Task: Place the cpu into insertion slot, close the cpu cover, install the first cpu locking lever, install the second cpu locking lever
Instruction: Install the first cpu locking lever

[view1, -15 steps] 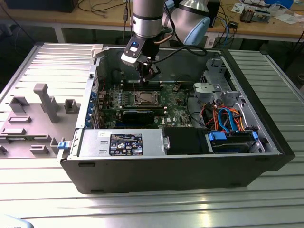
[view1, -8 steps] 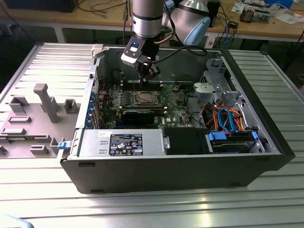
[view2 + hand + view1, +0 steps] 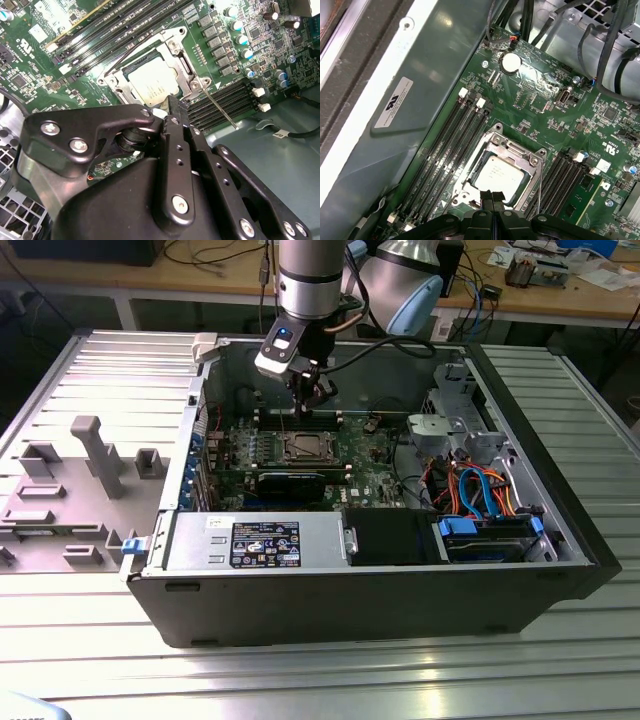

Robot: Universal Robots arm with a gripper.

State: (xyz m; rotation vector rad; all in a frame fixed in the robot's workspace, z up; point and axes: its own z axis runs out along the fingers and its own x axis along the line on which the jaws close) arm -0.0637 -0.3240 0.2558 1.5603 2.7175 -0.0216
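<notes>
Hand (image 3: 491, 195) is clenched empty right by the cpu cover (image 3: 516, 150) edge, so one slip could gouge the cpu (image 3: 499, 175).

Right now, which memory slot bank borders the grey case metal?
The bank between the cpu and the grey case metal; the other bank lies across the cpu, mid-board.

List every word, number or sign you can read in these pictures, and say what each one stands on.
No text reads clearly enough to quote.
Black label on the silver power supply box: print too small to read.
White sticker on the case wall: a dark mark above text too small to read.
cpu top: faint markings, unreadable.
Green circuit board: white lettering, too small to read.
</notes>
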